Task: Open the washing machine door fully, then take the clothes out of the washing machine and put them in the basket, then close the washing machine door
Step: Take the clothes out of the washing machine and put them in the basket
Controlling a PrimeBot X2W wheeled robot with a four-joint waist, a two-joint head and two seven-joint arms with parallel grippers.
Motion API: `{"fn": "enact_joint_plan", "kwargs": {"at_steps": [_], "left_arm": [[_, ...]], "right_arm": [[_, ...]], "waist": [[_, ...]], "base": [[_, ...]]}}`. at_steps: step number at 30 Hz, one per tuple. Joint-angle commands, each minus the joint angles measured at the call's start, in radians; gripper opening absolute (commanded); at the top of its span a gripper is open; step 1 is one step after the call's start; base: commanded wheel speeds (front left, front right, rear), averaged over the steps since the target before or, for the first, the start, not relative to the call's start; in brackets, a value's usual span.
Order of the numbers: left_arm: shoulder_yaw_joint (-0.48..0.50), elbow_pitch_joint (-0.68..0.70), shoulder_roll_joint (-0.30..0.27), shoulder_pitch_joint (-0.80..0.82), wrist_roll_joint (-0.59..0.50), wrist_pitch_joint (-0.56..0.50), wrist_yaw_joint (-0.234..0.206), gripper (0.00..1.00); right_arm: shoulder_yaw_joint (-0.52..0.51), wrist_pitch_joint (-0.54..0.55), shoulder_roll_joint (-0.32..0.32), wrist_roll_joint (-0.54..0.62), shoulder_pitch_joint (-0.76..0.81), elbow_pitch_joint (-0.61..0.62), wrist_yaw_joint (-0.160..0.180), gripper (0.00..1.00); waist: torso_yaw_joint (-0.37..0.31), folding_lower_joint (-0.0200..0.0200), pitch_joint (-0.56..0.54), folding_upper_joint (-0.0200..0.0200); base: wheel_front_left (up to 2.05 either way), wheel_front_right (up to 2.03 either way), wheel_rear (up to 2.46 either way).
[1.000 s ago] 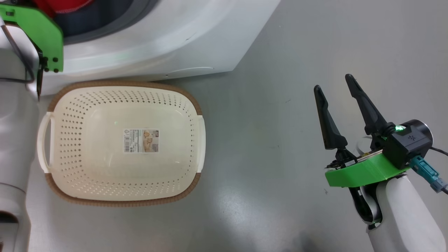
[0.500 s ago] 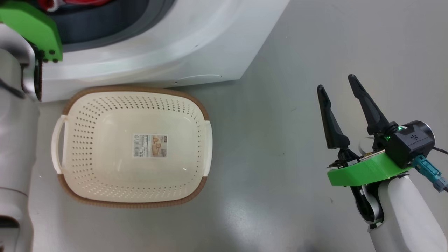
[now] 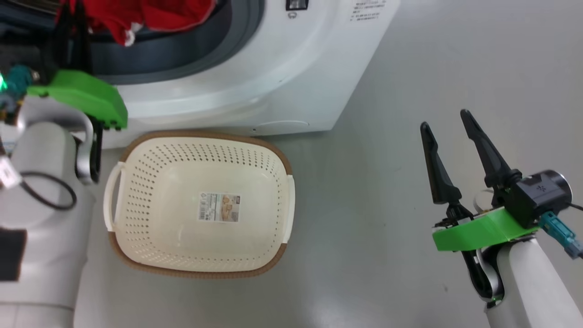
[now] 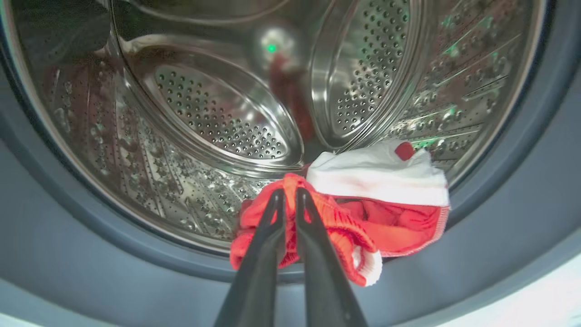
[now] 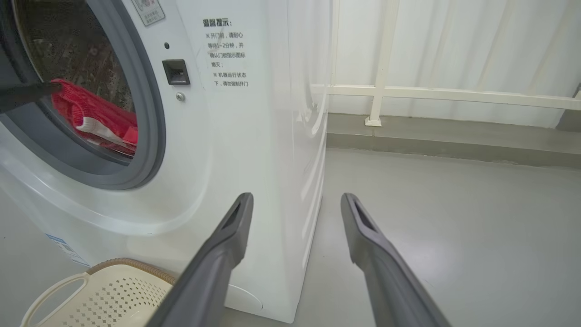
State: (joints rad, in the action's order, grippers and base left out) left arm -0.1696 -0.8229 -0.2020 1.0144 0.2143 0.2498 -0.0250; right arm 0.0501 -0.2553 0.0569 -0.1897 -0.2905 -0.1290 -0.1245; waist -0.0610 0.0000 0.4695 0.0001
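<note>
While left fingers (image 4: 262, 256) pinch clothes (image 4: 399, 223), one basket (image 3: 200, 274); one drum (image 4: 218, 113).

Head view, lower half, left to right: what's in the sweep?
left forearm → basket → bare floor → right gripper, jaws open

The clothes (image 4: 390, 218): bright red bundle with white trim and a white piece on top, bunched at the drum's (image 4: 213, 113) front lip, hanging over the grey gasket (image 4: 68, 259). The washing machine (image 3: 273, 77): white front-loader, round opening uncovered, shiny perforated steel drum. The basket (image 3: 205, 134): cream, perforated, brown rim, two side handles, upright just in front of the machine, paper sticker (image 3: 219, 207) on its bottom.
</note>
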Motion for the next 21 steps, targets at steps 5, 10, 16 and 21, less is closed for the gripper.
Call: {"fn": "enact_joint_plan", "kwargs": {"at_steps": [5,10,16,21], "left_arm": [[0.034,0.153,-0.042,-0.118,0.016,0.012,-0.008,0.0],[0.034,0.283,-0.041,-0.224,0.021,0.012,-0.025,0.0],[0.037,0.442,-0.05,-0.34,0.029,-0.02,-0.053,0.0],[0.048,0.591,-0.061,-0.439,0.036,-0.061,-0.085,0.0]], "right_arm": [[0.021,-0.006,0.001,0.01,0.034,0.013,-0.006,1.0],[0.028,-0.006,0.0,0.007,0.049,0.004,-0.006,1.0],[0.031,-0.006,-0.001,0.005,0.061,-0.002,-0.006,1.0],[0.029,-0.006,-0.001,0.003,0.071,-0.004,-0.006,1.0]], "waist": [[0.028,0.0,-0.057,-0.0001],[0.037,0.0,-0.089,-0.0001],[0.04,0.0,-0.13,-0.0001],[0.04,0.0,-0.156,-0.0001]], "base": [[0.0,0.0,0.0],[0.0,0.0,0.0],[0.0,0.0,0.0],[0.0,0.0,0.0]]}}
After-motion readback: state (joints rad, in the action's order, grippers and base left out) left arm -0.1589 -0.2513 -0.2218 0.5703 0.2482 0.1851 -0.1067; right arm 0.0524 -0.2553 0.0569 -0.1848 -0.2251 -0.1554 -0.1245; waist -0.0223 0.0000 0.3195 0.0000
